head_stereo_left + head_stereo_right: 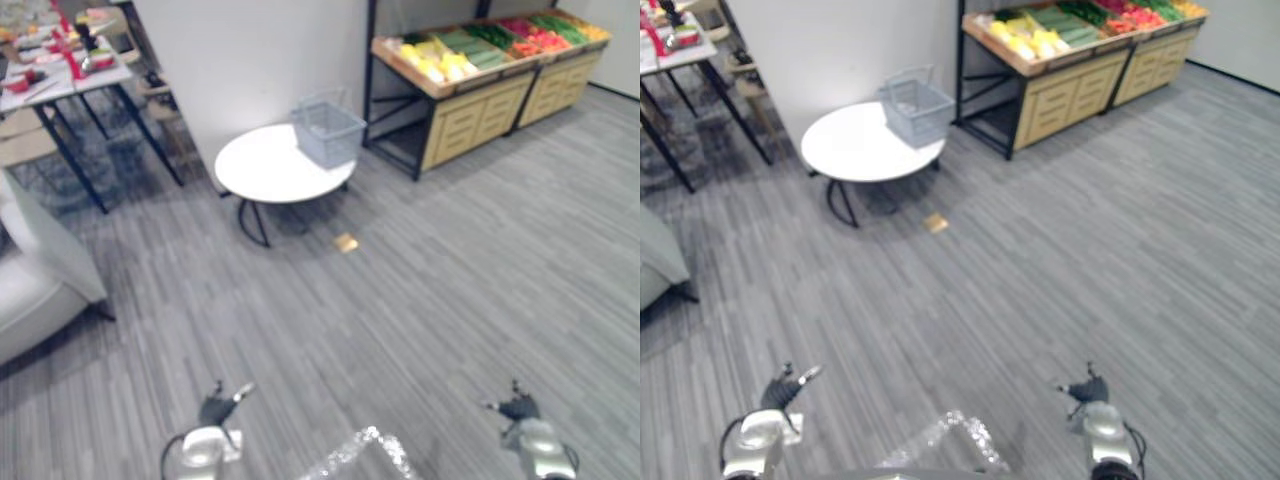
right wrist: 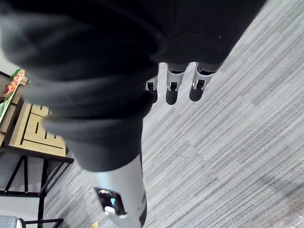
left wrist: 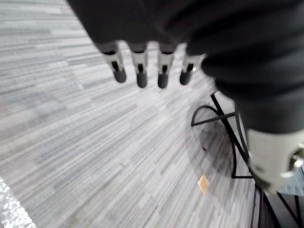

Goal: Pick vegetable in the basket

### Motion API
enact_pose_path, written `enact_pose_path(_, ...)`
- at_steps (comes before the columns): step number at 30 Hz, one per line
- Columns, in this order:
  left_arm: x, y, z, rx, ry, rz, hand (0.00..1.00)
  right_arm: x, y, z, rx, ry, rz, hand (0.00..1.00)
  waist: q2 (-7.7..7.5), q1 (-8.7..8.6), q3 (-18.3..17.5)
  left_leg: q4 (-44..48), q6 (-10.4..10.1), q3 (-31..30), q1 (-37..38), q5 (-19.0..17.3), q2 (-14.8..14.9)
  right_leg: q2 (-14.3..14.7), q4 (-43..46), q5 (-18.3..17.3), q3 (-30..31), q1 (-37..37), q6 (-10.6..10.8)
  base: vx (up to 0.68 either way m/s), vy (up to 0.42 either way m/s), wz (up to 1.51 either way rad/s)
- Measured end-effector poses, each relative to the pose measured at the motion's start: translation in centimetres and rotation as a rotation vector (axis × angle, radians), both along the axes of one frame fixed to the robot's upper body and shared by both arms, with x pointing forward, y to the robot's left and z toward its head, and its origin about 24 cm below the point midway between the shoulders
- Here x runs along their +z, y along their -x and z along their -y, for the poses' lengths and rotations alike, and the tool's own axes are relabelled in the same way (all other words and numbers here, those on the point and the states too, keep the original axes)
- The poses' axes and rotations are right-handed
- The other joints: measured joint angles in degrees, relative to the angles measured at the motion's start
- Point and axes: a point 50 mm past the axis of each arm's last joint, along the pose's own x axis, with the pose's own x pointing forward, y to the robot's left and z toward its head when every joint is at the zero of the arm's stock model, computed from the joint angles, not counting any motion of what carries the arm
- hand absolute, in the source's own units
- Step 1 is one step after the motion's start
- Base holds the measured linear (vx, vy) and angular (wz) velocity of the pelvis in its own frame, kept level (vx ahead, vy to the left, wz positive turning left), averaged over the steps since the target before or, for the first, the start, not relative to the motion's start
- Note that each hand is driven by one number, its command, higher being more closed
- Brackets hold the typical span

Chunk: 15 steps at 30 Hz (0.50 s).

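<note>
- Nearby, at the bottom edge of the head views, we see the left hand (image 1: pixel 214 410) and the right hand (image 1: pixel 520 407). Both are small and partly cut off. Each hangs low over the grey floor (image 1: pixel 400 320), and they are well apart from one another.
- Their wrist views tell us more. The left hand's fingers (image 3: pixel 141 76) run straight in a row past the dark cover, and the right hand's fingers (image 2: pixel 171 95) do likewise. Both hands are loosely extended, holding nothing and touching nothing, with floor beyond them.
- A small tan scrap (image 1: pixel 346 242) lies on the floor; we cannot tell what it is.
- Just past it stands a round white table (image 1: pixel 260 170). The grey wire basket (image 1: pixel 328 133) sits upright at its far right edge, and its inside is too small for us to read.
- Farthest off, the vegetables (image 1: pixel 478 42) lie in yellow, green and red rows on a wooden stand (image 1: pixel 470 115), well apart from the basket. We cannot name the kinds.
</note>
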Motion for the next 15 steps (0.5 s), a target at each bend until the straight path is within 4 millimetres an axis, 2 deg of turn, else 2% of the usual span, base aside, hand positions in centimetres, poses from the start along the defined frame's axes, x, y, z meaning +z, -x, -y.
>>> enact_pose_path(5,0.45,-0.47,0.09,-0.008,-0.006,0.03,0.0,-0.02,-0.26,-0.59,0.056,-0.011,-0.001,0.0,-0.22,-0.28,1.03,1.25,-1.04,0.16,-0.12,-0.74,0.19,-0.06,0.47,0.0,0.15,0.12,0.0,0.0,-0.017,-0.02)
enact_pose_path(9,0.45,-0.48,0.18,-0.011,-0.005,0.032,0.0,0.04,-0.34,-0.58,0.059,-0.013,0.003,0.0,0.24,-0.33,1.75,1.92,-1.1,0.56,-0.49,-0.8,0.47,0.04,3.09,-0.64,0.43,-1.38,-0.19,-0.05,-0.029,-0.06)
enact_pose_path(13,0.44,-0.47,0.21,-0.009,-0.002,0.032,0.0,0.25,-0.77,-0.65,0.061,-0.014,0.016,0.0,-0.04,-0.35,3.23,2.34,-0.94,1.74,-2.21,-1.05,0.41,-0.39,12.69,-4.88,0.82,-7.77,-0.51,-0.09,-0.042,-0.09)
enact_pose_path(15,0.38,-0.36,0.22,0.009,0.014,0.037,0.0,0.2,-0.69,-0.66,0.059,-0.015,0.014,0.0,-0.43,-0.33,3.38,2.99,-0.91,2.23,-3.18,-1.49,0.46,-0.46,13.35,-5.79,0.84,-8.84,-0.74,-0.1,-0.073,-0.09)
